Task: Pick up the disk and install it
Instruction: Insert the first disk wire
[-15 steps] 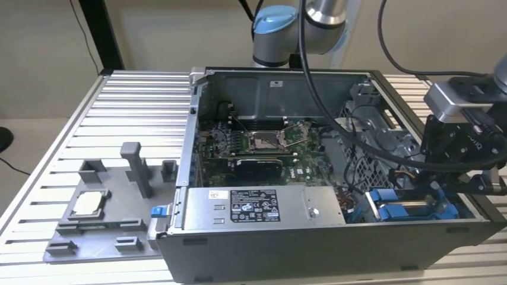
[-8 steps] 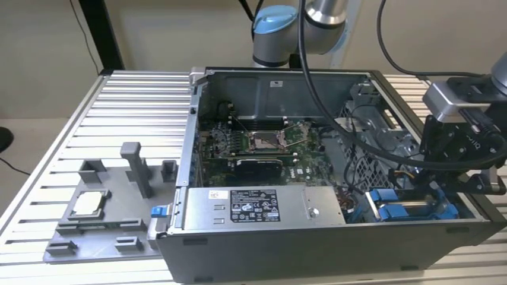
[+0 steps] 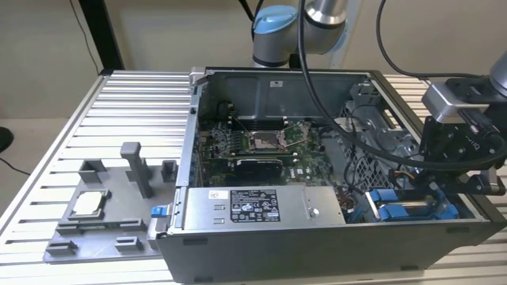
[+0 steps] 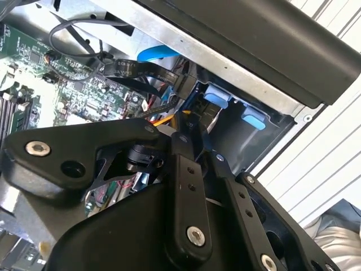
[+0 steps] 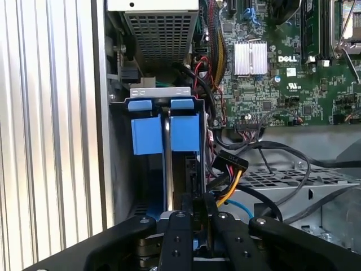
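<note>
The disk (image 5: 185,132) stands on edge in the drive bay at the front corner of the open computer case (image 3: 317,249), on the exterior view's right. Its blue bracket (image 3: 412,211) and tabs (image 4: 217,96) stick out of the bay. My gripper (image 5: 200,206) hangs directly over that bay (image 3: 455,187), with its black fingers close together on the near end of the disk. In the second wrist view the gripper (image 4: 189,132) reaches down beside the case wall. The disk's labelled face is hidden.
A second blue bracket (image 5: 146,135) sits beside the disk in the bay. Red, yellow and black cables (image 5: 231,169) crowd next to it. The silver power supply (image 3: 253,205) and motherboard (image 3: 262,142) lie inside the case. A grey fixture (image 3: 103,219) holds a small chip (image 3: 87,203).
</note>
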Robot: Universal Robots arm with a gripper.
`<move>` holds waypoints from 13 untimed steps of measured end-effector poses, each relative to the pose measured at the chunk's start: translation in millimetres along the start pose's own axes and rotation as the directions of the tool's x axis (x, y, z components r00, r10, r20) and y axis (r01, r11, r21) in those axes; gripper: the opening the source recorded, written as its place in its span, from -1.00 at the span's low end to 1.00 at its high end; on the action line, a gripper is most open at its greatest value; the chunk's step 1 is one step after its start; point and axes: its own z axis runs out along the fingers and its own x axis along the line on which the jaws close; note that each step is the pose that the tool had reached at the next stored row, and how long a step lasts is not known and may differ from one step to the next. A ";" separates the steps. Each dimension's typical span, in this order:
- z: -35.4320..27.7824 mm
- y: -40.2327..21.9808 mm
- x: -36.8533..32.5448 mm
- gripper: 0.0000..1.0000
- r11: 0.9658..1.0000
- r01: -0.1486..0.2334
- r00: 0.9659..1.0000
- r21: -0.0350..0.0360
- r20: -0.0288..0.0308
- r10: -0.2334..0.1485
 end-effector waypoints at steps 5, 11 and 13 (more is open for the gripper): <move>2.1 -0.2 -0.1 -1.00 1.000 0.000 1.000 0.000 -0.004 0.000; 6.0 -0.6 0.1 -1.00 1.000 -0.001 1.000 0.001 -0.011 0.001; 6.3 -0.6 0.0 -1.00 1.000 0.000 1.000 0.000 -0.010 0.000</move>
